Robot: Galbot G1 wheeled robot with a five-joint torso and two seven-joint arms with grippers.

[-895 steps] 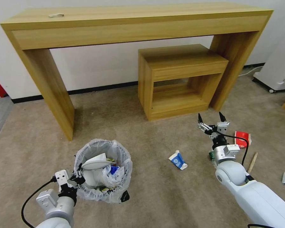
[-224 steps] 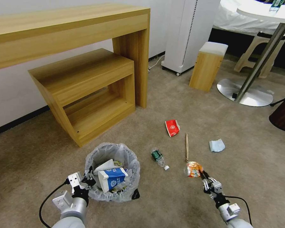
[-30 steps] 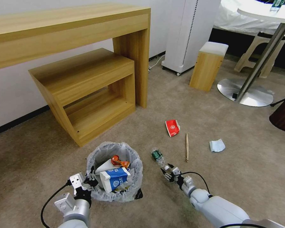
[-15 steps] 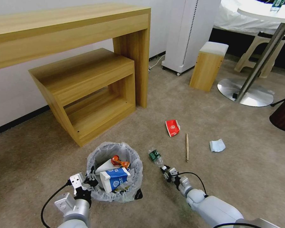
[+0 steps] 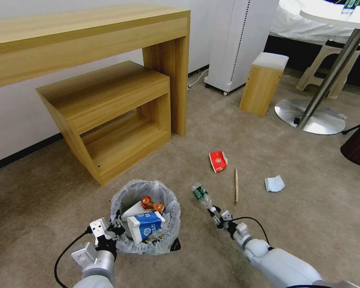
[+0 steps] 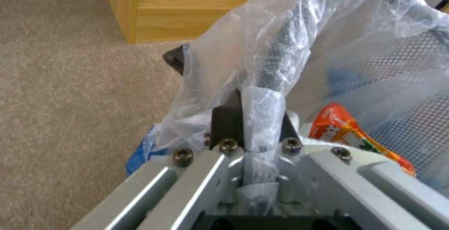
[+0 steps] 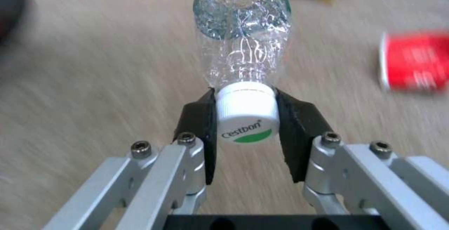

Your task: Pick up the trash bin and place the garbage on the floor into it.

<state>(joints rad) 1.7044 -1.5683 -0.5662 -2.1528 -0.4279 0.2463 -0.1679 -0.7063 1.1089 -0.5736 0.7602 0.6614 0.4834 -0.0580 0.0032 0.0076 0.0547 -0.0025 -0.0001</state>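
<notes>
Still loose on the floor [image 5: 316, 208]: three items; right jaws clamped on one bottle [image 5: 201, 195], left pinching bin [image 5: 164, 240] rim.

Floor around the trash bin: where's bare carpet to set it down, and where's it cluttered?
Bare floor on the robot's left of the trash bin, out from the low shelf. Crowded to its right: bottle in the right gripper, stick, red wrapper, mask.

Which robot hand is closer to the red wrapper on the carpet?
Right. The right gripper holds the bottle by its cap, not far from the red wrapper. The left gripper grips the trash bin rim, farther away on the bin's other side.
</notes>
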